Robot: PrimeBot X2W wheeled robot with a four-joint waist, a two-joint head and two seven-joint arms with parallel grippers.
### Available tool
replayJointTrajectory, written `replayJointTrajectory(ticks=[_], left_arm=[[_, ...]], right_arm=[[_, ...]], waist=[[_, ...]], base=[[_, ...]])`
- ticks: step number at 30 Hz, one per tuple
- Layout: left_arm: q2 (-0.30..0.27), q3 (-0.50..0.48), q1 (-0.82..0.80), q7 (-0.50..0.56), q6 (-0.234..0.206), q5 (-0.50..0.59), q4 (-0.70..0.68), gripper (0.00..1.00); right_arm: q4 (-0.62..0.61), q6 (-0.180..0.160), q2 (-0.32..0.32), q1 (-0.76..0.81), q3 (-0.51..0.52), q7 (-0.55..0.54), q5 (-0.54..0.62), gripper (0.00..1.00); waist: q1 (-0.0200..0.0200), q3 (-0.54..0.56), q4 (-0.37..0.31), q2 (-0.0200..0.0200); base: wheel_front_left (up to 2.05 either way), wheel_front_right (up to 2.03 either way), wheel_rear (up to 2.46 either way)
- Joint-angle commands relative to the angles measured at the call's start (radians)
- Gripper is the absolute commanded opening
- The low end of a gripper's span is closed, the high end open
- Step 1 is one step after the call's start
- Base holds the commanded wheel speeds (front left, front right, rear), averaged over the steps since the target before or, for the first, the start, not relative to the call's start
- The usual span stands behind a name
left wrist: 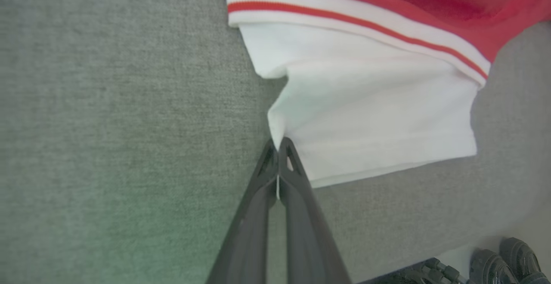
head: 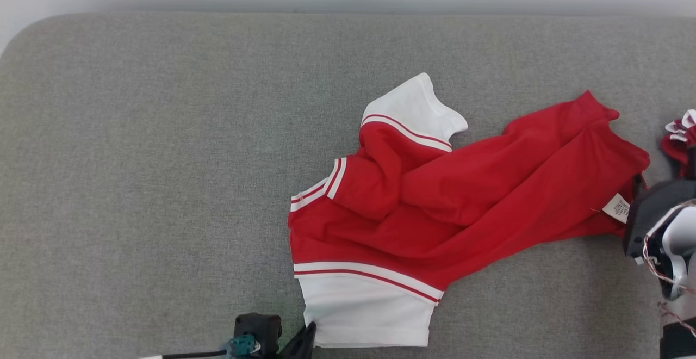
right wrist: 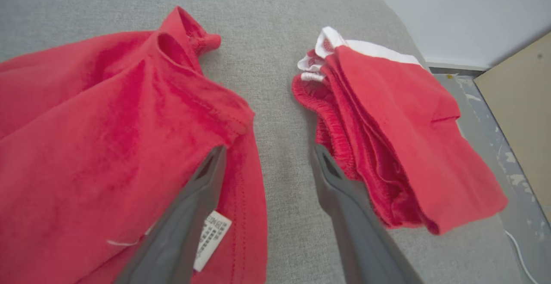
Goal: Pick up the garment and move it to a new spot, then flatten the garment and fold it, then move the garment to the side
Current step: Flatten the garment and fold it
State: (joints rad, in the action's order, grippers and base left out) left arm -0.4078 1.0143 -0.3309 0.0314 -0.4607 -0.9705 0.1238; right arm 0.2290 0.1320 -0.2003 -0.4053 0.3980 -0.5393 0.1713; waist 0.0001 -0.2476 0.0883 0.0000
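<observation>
Grey cushion (head: 163, 158) under the garment (head: 435, 201): my left claw (left wrist: 279, 146) is clamped on its white hem; my right claw (right wrist: 267, 150) gapes empty, so I'd grip the red edge before lifting.

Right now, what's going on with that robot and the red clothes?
The robot is working on a crumpled red-and-white garment lying on a grey surface. Its left gripper is shut on the garment's white edge. Its right gripper is open at the red end, by the label, gripping nothing. A folded red pile sits beside it. The garment is not yet flattened or folded.
</observation>
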Motion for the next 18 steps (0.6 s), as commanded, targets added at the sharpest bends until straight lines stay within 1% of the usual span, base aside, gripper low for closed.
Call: replayJointTrajectory(ticks=[1,4,8,13,18], left_arm=[[-0.016,-0.011,-0.011,0.0,-0.011,0.008,0.012,0.0],[-0.022,-0.024,-0.022,-0.008,-0.017,0.009,0.011,0.0],[-0.031,-0.041,-0.034,-0.019,-0.022,0.009,0.014,0.0],[-0.038,-0.063,-0.047,-0.035,-0.03,0.012,0.018,0.0],[-0.04,-0.078,-0.053,-0.052,-0.033,0.01,0.018,0.0]], right_arm=[[0.009,-0.002,-0.012,-0.011,-0.014,-0.002,0.007,1.0],[0.045,-0.002,-0.065,-0.03,-0.066,-0.007,0.001,1.0],[0.083,-0.002,-0.101,-0.053,-0.106,-0.007,-0.026,1.0],[0.092,-0.002,-0.117,-0.054,-0.131,-0.014,-0.071,1.0],[0.043,-0.002,-0.11,-0.026,-0.134,-0.022,-0.113,1.0]], waist=[[-0.0001,-0.008,0.003,0.0],[-0.0001,-0.023,0.008,0.0],[-0.0001,-0.043,0.013,0.0],[-0.0001,-0.062,0.019,0.0],[-0.0001,-0.069,0.017,0.0]], base=[[0.0,0.0,0.0],[0.0,0.0,0.0],[0.0,0.0,0.0],[0.0,0.0,0.0],[0.0,0.0,0.0]])
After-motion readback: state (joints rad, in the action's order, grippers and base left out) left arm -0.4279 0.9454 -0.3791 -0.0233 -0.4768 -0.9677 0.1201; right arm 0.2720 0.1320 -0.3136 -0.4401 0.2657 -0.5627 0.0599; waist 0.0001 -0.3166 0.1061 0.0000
